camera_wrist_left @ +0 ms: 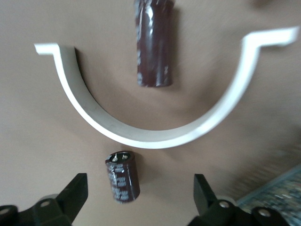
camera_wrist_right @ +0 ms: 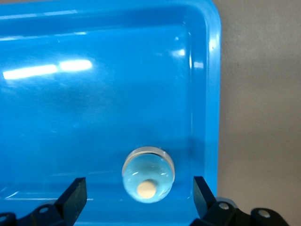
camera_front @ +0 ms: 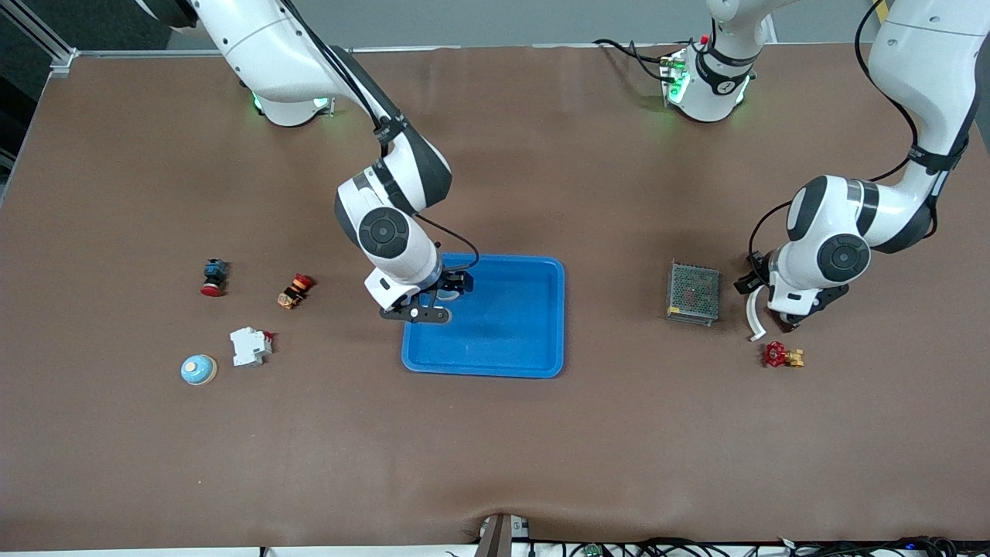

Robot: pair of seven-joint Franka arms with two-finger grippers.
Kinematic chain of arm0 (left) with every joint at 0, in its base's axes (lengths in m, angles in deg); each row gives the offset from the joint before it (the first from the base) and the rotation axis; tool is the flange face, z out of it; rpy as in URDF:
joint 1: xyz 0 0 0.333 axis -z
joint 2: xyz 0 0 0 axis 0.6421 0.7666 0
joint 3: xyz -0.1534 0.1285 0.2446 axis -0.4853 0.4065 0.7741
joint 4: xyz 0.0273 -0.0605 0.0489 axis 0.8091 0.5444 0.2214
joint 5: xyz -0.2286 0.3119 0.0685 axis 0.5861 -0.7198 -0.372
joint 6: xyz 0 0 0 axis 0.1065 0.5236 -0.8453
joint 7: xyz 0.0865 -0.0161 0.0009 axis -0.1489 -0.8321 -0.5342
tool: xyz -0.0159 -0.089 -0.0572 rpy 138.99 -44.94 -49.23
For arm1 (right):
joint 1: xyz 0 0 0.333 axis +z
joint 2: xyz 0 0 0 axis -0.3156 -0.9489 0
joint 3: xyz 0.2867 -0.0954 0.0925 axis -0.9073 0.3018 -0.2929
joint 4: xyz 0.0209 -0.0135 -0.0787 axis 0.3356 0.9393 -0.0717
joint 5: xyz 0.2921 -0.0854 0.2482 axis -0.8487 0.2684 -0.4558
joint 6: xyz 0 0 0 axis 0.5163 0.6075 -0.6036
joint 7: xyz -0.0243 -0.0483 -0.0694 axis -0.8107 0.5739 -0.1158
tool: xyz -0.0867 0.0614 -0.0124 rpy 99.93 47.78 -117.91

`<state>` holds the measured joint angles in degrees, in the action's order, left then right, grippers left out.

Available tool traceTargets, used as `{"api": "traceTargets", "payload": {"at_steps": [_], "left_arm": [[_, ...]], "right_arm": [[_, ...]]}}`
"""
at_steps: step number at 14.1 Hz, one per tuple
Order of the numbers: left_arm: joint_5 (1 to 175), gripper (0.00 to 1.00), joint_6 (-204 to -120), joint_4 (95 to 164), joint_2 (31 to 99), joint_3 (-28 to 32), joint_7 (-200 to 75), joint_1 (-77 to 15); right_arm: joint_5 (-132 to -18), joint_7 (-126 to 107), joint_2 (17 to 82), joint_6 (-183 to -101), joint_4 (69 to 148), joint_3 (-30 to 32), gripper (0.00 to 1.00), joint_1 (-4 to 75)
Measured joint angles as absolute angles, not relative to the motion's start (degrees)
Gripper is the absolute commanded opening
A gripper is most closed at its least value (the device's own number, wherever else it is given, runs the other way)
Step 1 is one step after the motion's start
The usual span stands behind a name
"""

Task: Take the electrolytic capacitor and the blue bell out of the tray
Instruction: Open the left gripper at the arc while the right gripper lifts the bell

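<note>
**Operator:** Electrolytic capacitor (camera_wrist_left: 122, 176), the dark brown cylinder with a silver top: report its position.

**Technician:** It rests on the brown desk (camera_front: 495, 464) toward the left arm's end. It is well apart from the shallow bright blue plastic tray (camera_front: 510, 333) and just beside a white curved plastic bracket (camera_wrist_left: 155, 134). A grey metal mesh box (camera_front: 694, 292) stands near. The left end effector (camera_wrist_left: 139, 183) hangs over the capacitor with its fingers spread wide, and neither finger touches it. A second dark brown cylinder (camera_wrist_left: 154, 42) lies within the bracket's open curve.

**Operator:** Status of that step?

**Technician:** Judged complete. The capacitor is out of the tray and is not gripped.

**Operator:** Blue bell?

**Technician:** The pale blue domed bell with a cream button (camera_wrist_right: 148, 176) sits in the tray, close to the corner at the right arm's end. The right end effector (camera_wrist_right: 139, 186) is poised over it with its fingers open, one on each side and clear of the dome. There is no grip yet.

**Operator:** Remaining work?

**Technician:** One item of two. In my judgement, the right end effector must close on the bell, lift it clear of the raised rim, and set it on the desk. A similar pale blue dome (camera_front: 199, 370) lies on the desk toward the right arm's end. It is outside the tray and needs no action. Overall progress: about halfway.
</note>
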<state>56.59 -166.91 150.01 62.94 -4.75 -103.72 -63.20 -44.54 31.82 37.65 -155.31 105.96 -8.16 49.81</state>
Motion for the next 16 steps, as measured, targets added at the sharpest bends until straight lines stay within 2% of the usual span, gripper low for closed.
{"api": "traceTargets", "payload": {"at_steps": [2,5,10,16], "left_arm": [[56.6,1.00,-160.8,144.7,62.4,-7.5,-103.7,-63.2],[57.5,1.00,-155.8,137.6,61.8,-10.3,-103.7,-63.1],[58.3,1.00,-148.5,126.5,61.9,-12.8,-103.7,-62.8],[58.3,1.00,-142.3,115.0,62.1,-13.6,-94.9,-62.1]], "right_arm": [[-44.5,31.8,37.0,-155.5,106.3,-8.2,1.00,50.0],[-44.5,31.9,36.0,-157.5,106.8,-8.2,1.00,50.7],[-44.5,32.9,33.8,-160.9,107.3,-8.2,1.00,52.4],[-43.7,33.1,33.4,-161.0,107.4,-7.5,1.00,52.6]]}}
